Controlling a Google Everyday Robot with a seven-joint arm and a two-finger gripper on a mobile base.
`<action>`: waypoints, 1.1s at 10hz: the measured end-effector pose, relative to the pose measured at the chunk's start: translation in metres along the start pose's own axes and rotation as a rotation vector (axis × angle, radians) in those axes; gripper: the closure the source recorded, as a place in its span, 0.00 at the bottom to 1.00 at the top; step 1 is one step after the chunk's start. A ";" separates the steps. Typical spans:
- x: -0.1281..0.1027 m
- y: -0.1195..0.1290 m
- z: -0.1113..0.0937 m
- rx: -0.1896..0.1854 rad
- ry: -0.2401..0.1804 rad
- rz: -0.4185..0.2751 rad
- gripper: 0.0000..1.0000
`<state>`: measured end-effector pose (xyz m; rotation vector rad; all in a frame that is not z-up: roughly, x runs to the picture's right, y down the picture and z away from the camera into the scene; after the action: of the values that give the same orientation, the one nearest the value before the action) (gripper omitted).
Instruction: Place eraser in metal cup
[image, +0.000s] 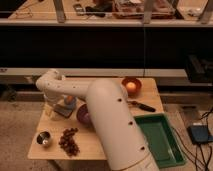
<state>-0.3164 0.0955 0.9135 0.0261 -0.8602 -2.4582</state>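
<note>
The eraser (62, 111), a flat dark grey block, lies on the wooden table (115, 107) at its left side, just left of a purple bowl (83, 115). The metal cup (44, 139), small and shiny, stands near the table's front left corner. My white arm reaches from the lower middle of the camera view up and over to the left. Its gripper (53, 105) hangs down over the table's left edge, right beside the eraser, open and holding nothing that I can see. The cup is about two hands' widths in front of the gripper.
A dark cluster of grapes (69, 141) lies right of the metal cup. An orange bowl (131, 86) stands at the back, a black tool (143, 105) lies to its front right, and a green tray (159, 138) fills the front right. Behind the eraser is a bluish object (69, 102).
</note>
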 end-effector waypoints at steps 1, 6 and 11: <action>0.000 0.000 0.003 0.005 -0.003 0.002 0.20; -0.004 0.002 0.016 0.064 -0.014 0.005 0.49; -0.005 0.004 0.016 0.076 -0.012 0.001 0.93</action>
<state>-0.3130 0.1046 0.9274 0.0384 -0.9579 -2.4264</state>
